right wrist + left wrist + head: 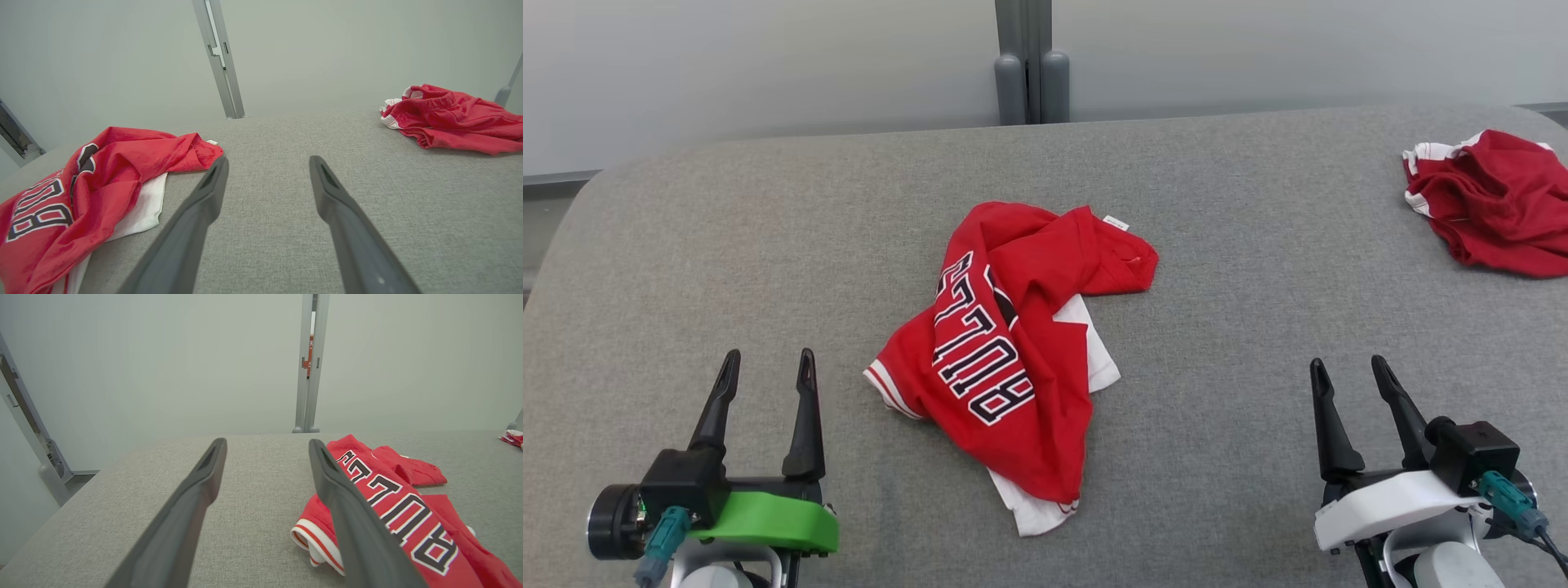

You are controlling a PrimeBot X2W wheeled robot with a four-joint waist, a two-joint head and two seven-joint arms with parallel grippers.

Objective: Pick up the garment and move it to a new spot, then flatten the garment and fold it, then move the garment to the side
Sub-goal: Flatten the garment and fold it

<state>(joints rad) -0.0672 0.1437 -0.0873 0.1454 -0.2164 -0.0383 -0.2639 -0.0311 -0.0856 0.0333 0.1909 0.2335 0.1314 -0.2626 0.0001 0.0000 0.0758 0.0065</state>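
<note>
While the left gripper (769, 359) and right gripper (1347, 363) are held spread and empty, a crumpled red lettered jersey (1013, 359) is seen between them
Another bunched red garment (1494, 200) is seen beyond the right gripper

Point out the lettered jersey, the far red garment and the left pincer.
lettered jersey (1045, 384), head view, red middle beside the lettering
far red garment (1494, 204), head view, crumpled middle
left pincer (769, 355), head view, midway between fingertips

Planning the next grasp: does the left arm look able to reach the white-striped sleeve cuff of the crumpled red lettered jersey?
Probably yes: just grey fabric tabletop separates the open left tool from the white-striped sleeve cuff of the crumpled red lettered jersey.
</note>
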